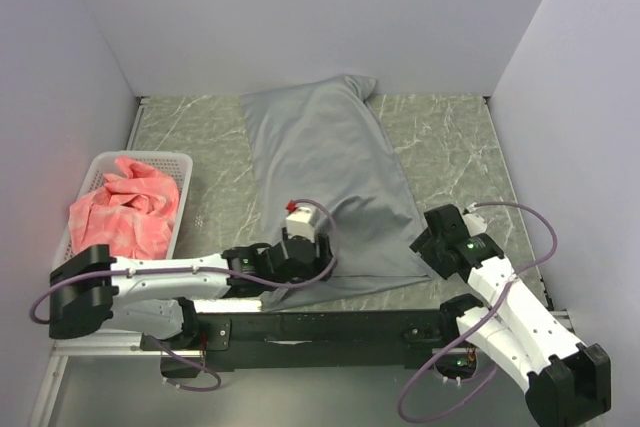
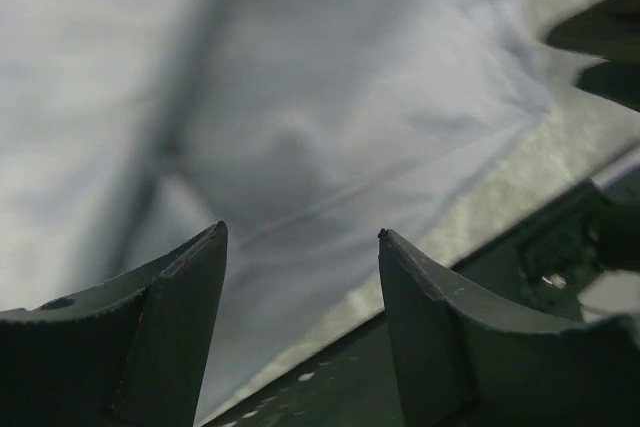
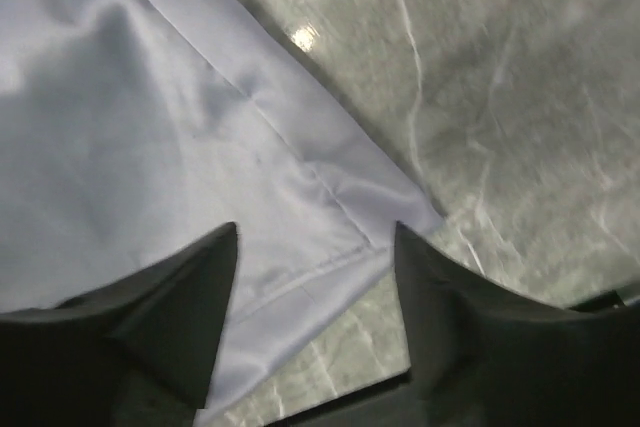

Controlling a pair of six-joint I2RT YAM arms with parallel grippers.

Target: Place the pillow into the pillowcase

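Note:
The grey pillowcase (image 1: pixel 325 177) lies lengthwise down the middle of the table, flat with a few wrinkles, its hemmed end toward the arms. No part of the pillow shows in any view. My left gripper (image 1: pixel 305 265) hovers open over the near left corner of the pillowcase (image 2: pixel 300 97), nothing between its fingers (image 2: pixel 190 297). My right gripper (image 1: pixel 432 245) stands open just above the near right corner, where the stitched hem of the pillowcase (image 3: pixel 150 147) lies flat on the marble top. In each wrist view, the left gripper (image 2: pixel 300 237) and the right gripper (image 3: pixel 315 232) hold no cloth.
A white lattice basket (image 1: pixel 100 169) at the left holds a pink-red checked cloth (image 1: pixel 130 209). White walls close the table on three sides. The black rail (image 1: pixel 330 325) of the arm bases runs along the near edge, right below the hem.

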